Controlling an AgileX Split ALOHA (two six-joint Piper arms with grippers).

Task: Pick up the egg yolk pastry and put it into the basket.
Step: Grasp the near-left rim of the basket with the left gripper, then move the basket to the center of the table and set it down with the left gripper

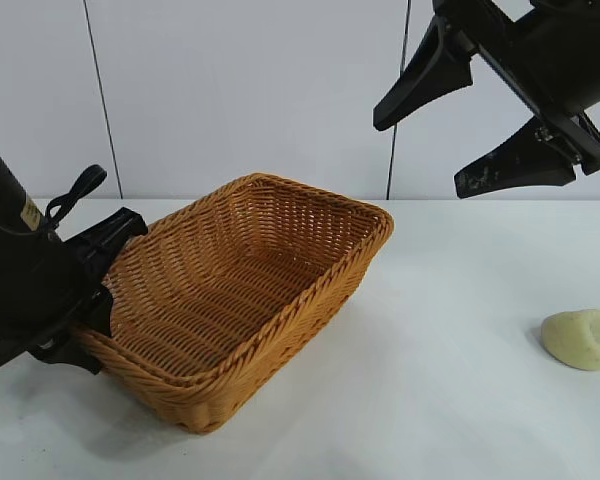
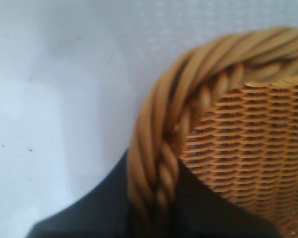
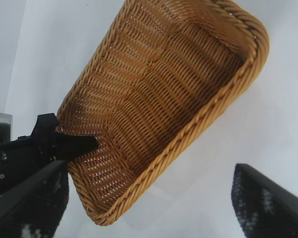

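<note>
The egg yolk pastry (image 1: 581,339) is sitting on the white table (image 1: 430,380) well off to the basket's (image 1: 242,300) right. My left gripper (image 3: 72,145) is pinching the basket's braided rim (image 2: 156,163), one finger inside, one outside. My right gripper (image 1: 470,115) is hanging up high, fingers spread wide, holding nothing

Left tool (image 2: 154,208) tips in view; basket (image 2: 248,129) rim blurred.

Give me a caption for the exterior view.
Left gripper clamps the basket rim; open right gripper hangs above the pastry.
</note>
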